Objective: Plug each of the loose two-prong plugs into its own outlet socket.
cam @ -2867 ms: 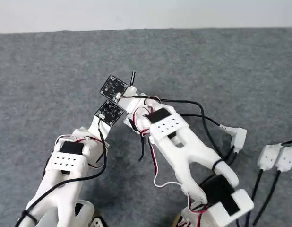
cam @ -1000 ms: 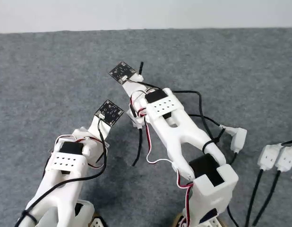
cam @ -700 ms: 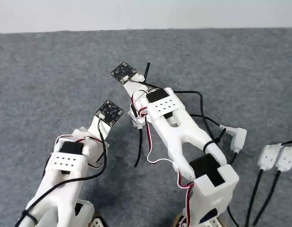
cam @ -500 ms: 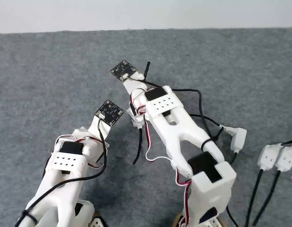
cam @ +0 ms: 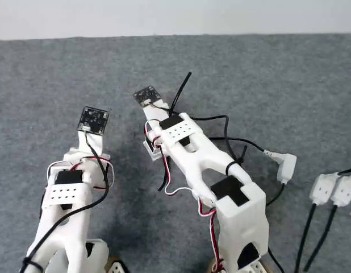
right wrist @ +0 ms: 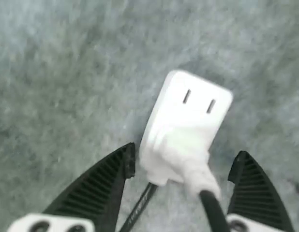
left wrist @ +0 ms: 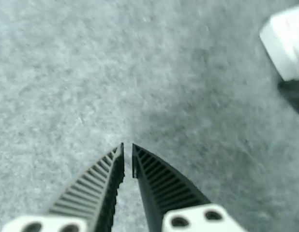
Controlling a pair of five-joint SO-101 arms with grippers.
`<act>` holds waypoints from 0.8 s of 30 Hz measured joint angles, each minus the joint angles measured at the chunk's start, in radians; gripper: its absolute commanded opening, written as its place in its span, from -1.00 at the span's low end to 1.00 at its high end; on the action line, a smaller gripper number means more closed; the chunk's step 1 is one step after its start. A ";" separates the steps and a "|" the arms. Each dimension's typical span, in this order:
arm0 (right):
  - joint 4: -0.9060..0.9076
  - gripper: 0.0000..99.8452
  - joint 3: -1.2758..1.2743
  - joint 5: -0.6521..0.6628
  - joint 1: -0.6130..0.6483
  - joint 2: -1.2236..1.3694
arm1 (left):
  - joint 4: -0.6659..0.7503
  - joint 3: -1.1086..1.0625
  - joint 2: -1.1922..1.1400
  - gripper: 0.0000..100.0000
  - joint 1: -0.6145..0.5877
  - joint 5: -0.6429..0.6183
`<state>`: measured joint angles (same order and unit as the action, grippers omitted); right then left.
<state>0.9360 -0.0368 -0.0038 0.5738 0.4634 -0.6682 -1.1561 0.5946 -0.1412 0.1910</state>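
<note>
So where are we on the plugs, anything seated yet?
Done: a plug visibly seated in the socket between the right fingers; a white socket right of the right arm has a plug seated too. In hand: the right tool is open around a white two-slot socket block, not clamped. The left tool is shut and empty above bare mat. Left: any other insertion.

Two arms [cam: 65, 196]; one slotted socket [right wrist: 188, 125]; three other corded sockets [cam: 286, 166].
</note>
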 measured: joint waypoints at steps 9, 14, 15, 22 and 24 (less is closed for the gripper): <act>0.097 -0.98 0.218 0.012 -0.029 0.135 | 0.017 0.000 0.000 -0.95 0.002 -0.011; 0.215 -0.98 0.281 0.006 -0.097 0.146 | 0.017 0.000 0.000 -0.95 0.002 -0.011; 0.241 -0.98 0.282 0.002 -0.121 0.140 | 0.017 0.000 0.000 -0.95 0.002 -0.011; 0.411 -0.98 0.261 -0.002 -0.414 -0.103 | 0.084 0.000 0.009 -0.95 0.002 -0.011; 0.417 -0.98 0.215 0.009 -0.516 -0.173 | 0.106 -0.005 0.040 -0.95 0.002 -0.011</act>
<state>1.3533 0.1780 0.0054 0.0583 0.2900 -0.5623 -1.1607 0.6345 -0.1396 0.1803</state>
